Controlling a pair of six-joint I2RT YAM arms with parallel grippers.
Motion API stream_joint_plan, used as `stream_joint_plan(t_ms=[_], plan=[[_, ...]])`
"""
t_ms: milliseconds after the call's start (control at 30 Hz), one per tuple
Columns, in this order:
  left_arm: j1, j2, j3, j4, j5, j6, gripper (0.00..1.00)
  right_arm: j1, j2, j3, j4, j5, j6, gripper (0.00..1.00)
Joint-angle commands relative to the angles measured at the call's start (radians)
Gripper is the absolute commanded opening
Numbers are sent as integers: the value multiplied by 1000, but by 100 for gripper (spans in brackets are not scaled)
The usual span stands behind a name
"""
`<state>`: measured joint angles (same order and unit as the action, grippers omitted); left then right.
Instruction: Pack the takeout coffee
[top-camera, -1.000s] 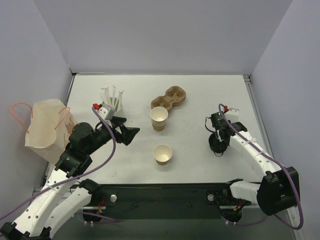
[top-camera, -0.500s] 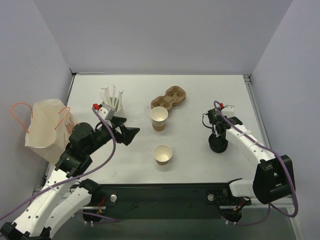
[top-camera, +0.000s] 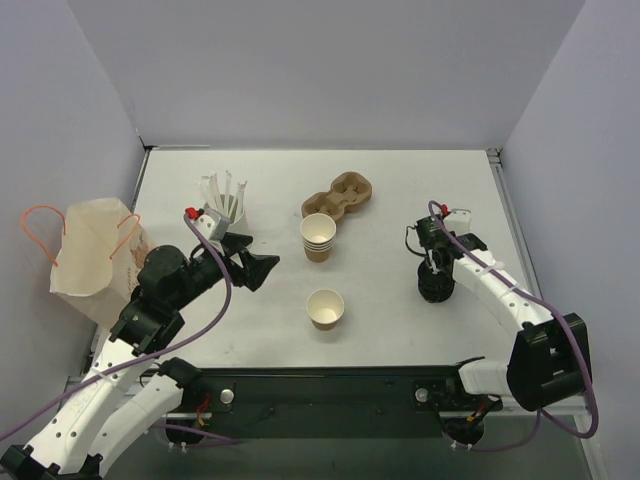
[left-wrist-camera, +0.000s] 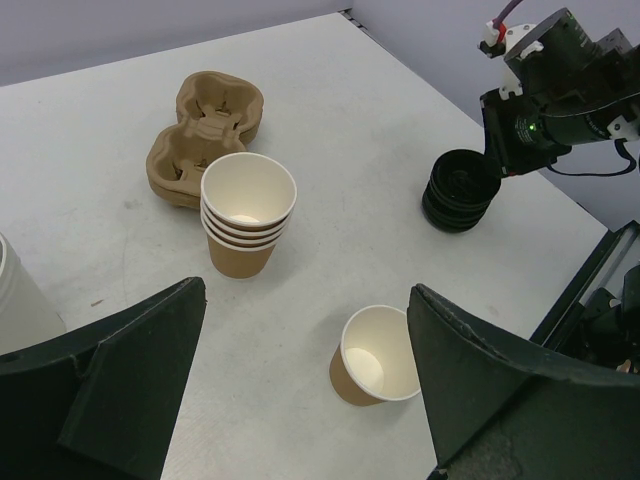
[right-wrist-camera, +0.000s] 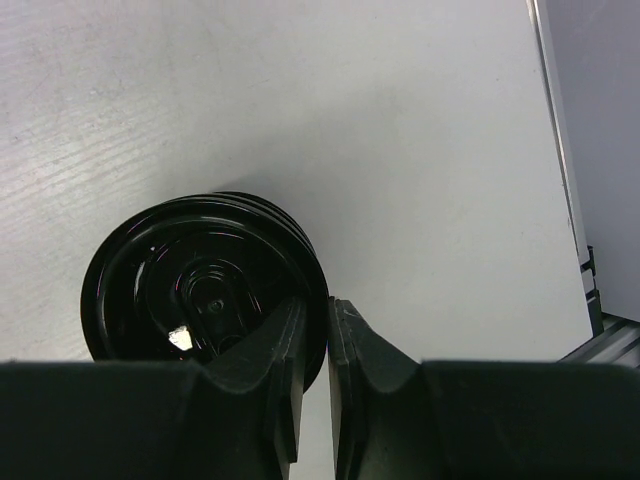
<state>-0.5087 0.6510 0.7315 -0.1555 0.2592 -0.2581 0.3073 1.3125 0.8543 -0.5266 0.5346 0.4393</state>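
Note:
A single tan paper cup (top-camera: 325, 308), white inside and without a lid, stands upright near the table's front; in the left wrist view the cup (left-wrist-camera: 378, 357) sits below and between my left fingers. My left gripper (top-camera: 262, 270) (left-wrist-camera: 305, 290) hovers wide open to the cup's left, holding nothing. At the right stands a stack of black lids (top-camera: 436, 287) (left-wrist-camera: 460, 190) (right-wrist-camera: 190, 290). My right gripper (top-camera: 434, 266) (right-wrist-camera: 315, 312) is down on that stack. Its jaws are pinched on the right rim of the top lid, one finger inside the rim and one outside.
A nested stack of tan cups (top-camera: 318, 237) (left-wrist-camera: 247, 213) stands behind the single cup, and a brown pulp carrier (top-camera: 340, 195) (left-wrist-camera: 205, 120) lies behind that. A white holder of sticks (top-camera: 225, 200) is at the back left. A paper bag (top-camera: 95, 255) hangs off the left edge.
The right gripper has shifted slightly back over the lid stack and its jaws have narrowed onto the top lid's rim. The left arm and the cups have not moved.

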Motion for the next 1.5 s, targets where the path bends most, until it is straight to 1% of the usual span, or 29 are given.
stream_joint_plan(t_ms=[0, 233, 367, 633, 700, 733, 767, 833, 1033, 1100, 1133, 1200, 1333, 1467], plan=[[-2, -7, 9, 51, 14, 5, 92, -5, -81, 35, -35, 33, 4, 12], [-2, -8, 9, 53, 12, 5, 92, -5, -102, 14, -42, -7, 22, 15], [-2, -11, 8, 54, 11, 5, 92, -5, -81, -15, -30, -12, 29, 14], [-4, -13, 6, 53, 12, 5, 92, -5, -62, -8, -23, 1, 26, 16], [-4, -13, 8, 54, 11, 5, 92, -5, -59, 0, -23, -1, 26, 17], [-4, -14, 8, 53, 11, 5, 92, -5, -59, 0, -23, -4, 26, 20], [-4, -13, 6, 53, 11, 5, 92, -5, -59, 2, -23, -4, 26, 20], [-4, -14, 6, 53, 11, 5, 92, -5, -58, 3, -21, -4, 22, 16], [-4, -14, 8, 53, 12, 6, 92, -7, -50, 11, -23, 4, 16, 13], [-4, -14, 6, 53, 12, 6, 92, -7, -48, 22, -23, 2, 3, 16], [-4, -14, 8, 53, 12, 6, 92, -7, -45, 26, -23, 4, -5, 21], [-4, -13, 6, 53, 12, 6, 92, -8, -41, 40, -23, 10, -20, 24], [-5, -14, 8, 53, 14, 6, 92, -16, -15, 69, -21, -25, -82, 28], [-5, -11, 6, 54, 12, 6, 92, -28, 5, 77, -21, -68, -102, 30]])
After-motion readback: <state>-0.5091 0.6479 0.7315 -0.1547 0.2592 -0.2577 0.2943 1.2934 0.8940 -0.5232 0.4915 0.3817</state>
